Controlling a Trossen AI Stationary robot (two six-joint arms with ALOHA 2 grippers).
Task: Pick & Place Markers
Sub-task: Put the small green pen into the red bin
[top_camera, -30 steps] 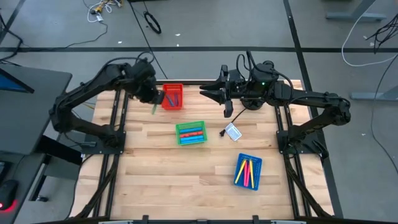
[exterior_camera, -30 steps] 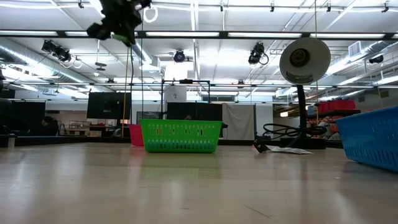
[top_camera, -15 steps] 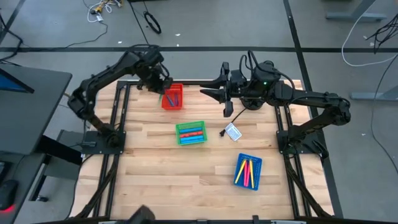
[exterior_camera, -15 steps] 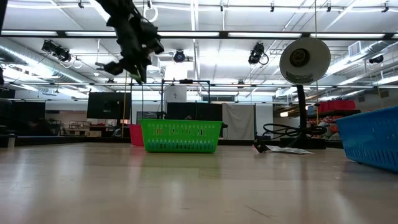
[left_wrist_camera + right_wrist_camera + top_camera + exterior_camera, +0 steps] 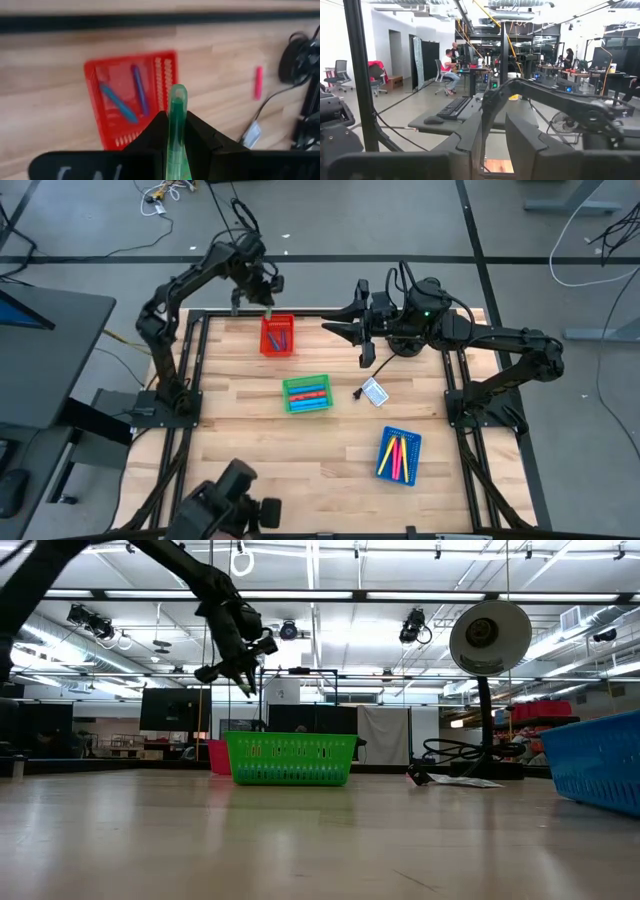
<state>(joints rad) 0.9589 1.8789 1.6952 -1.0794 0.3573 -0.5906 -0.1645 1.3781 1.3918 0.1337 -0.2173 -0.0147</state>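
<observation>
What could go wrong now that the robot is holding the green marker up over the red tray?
The left gripper pinches the green marker above the red tray, which already holds blue markers. It hangs near the tray's edge, so a drop might miss and roll across the table. A green marker in the red tray, not the green tray, might be mis-sorted.

green marker [image 5: 177,120] in left tool [image 5: 172,131]
</observation>
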